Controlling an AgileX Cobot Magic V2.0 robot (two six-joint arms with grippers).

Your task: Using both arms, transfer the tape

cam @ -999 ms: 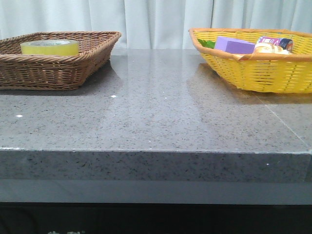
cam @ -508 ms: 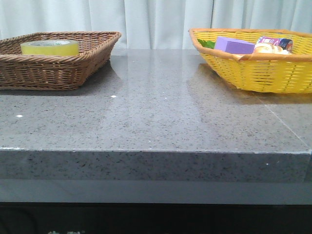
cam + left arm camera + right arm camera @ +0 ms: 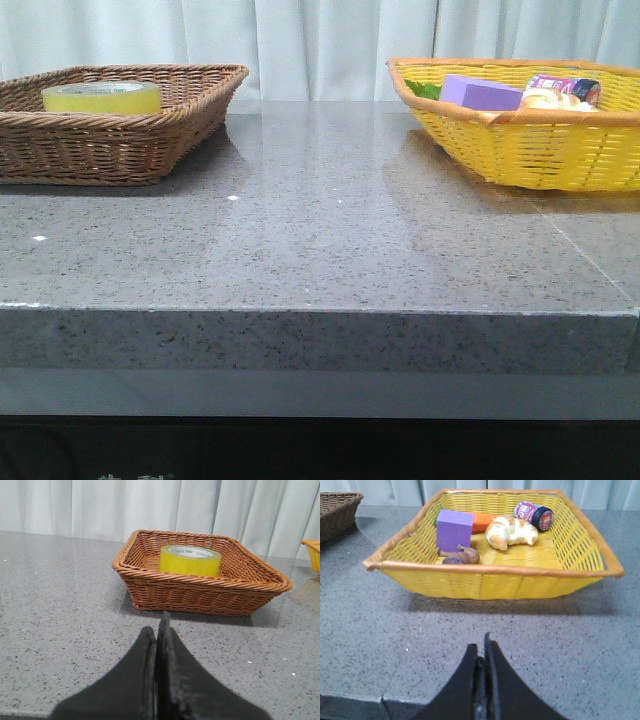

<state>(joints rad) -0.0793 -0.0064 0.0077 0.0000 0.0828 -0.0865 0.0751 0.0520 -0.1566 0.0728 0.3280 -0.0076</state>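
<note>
A: The front view shows the yellow translucent tape roll (image 3: 101,97) in the brown wicker basket (image 3: 130,140); no arms appear.

B: Wrist views add them: the left gripper (image 3: 159,630) and right gripper (image 3: 483,652) are both closed, empty, over the grey speckled stone table (image 3: 320,230). The yellow plastic basket (image 3: 495,582) holds a purple box (image 3: 454,529).

tape (image 3: 190,560) | translucent yellow roll, white core with green print | flat, core up | inside brown wicker basket (image 3: 200,587)

The light is bright and even. The shiny grey surface (image 3: 320,230) shows pale streaks of glare. Soft shadows sit under both baskets. Each dark tool looks blurry up close.
</note>
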